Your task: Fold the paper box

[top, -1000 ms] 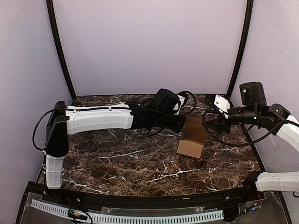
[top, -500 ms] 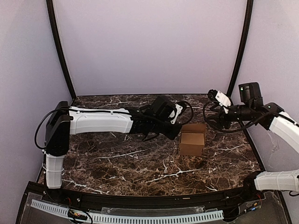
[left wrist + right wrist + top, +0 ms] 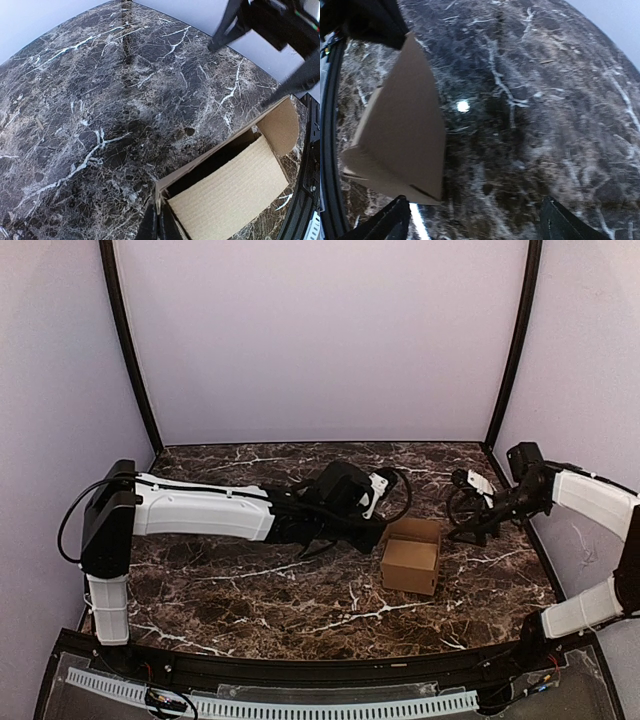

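Observation:
The paper box [image 3: 411,558] is a small brown cardboard cube held up above the dark marble table [image 3: 250,585], right of centre, with its top open. In the left wrist view the paper box [image 3: 235,187] shows a pale inner panel and a rounded flap at its far end. My left gripper [image 3: 383,531] reaches in from the left and is shut on the box's near corner wall; its fingertips [image 3: 152,227] pinch the thin cardboard edge. My right gripper [image 3: 462,520] hovers just right of the box, open and apart from it. Its view shows the paper box [image 3: 405,135] left of the wide-set right gripper [image 3: 475,225].
Purple walls enclose the table on three sides, with black arch poles [image 3: 512,350] at the back corners. A black rail [image 3: 300,670] runs along the near edge. Loose cables [image 3: 400,480] loop behind the left wrist.
The box was tilted with a flap raised and now hangs more level above the table, open side up. My right gripper has opened wider and drawn back to the right and down.

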